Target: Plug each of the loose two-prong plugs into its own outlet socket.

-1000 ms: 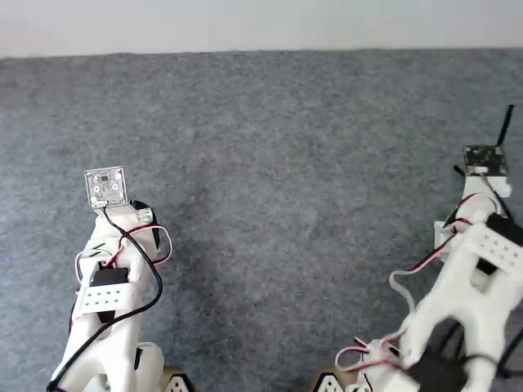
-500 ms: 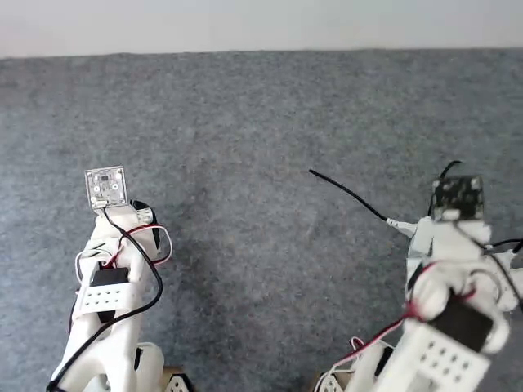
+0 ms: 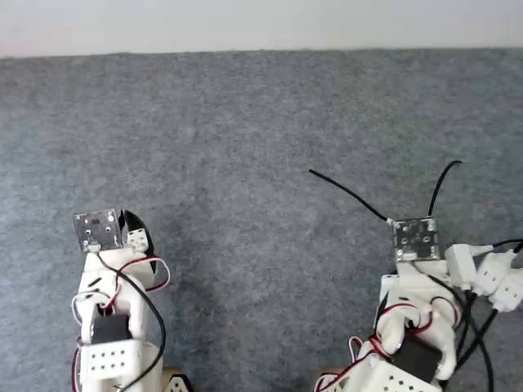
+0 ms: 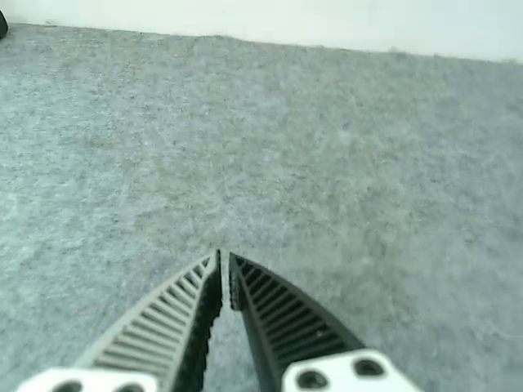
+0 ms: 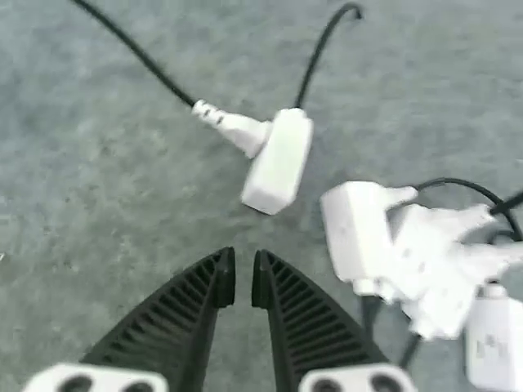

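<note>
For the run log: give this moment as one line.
left gripper: shut, empty | right gripper: shut, empty, near white corded connector | white connector cluster: beside it

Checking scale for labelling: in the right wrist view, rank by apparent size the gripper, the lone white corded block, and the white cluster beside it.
1. right gripper, though nearness to the camera inflates it.
2. white cluster.
3. lone white corded block.

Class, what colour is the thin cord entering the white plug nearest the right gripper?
The thin cord is black; the right wrist view shows it best.
</note>
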`<state>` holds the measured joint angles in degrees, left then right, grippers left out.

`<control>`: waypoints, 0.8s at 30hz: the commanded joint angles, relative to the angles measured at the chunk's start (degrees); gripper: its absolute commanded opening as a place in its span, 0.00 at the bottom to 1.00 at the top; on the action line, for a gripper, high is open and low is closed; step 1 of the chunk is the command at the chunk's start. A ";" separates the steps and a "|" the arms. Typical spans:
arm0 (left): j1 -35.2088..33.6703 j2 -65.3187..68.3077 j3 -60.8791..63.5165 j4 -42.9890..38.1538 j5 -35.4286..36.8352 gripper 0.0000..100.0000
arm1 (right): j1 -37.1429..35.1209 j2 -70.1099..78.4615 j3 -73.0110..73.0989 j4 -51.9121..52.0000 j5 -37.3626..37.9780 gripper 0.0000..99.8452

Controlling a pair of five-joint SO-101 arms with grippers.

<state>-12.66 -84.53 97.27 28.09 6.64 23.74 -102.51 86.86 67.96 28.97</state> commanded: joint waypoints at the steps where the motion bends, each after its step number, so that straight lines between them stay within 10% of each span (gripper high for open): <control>1: -0.44 -14.59 -0.48 17.23 -3.52 0.02 | -2.24 -1.54 3.34 -1.27 -0.53 0.04; 15: -0.35 -19.25 -0.92 33.23 -10.46 0.02 | -4.26 -0.84 9.67 7.43 -0.18 0.03; 24: -0.35 -19.34 -0.92 40.88 -10.64 0.02 | 6.64 -0.57 9.67 7.25 -0.26 0.03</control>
<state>-12.66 -103.08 97.27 66.86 -3.47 27.08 -103.03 95.56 74.73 28.97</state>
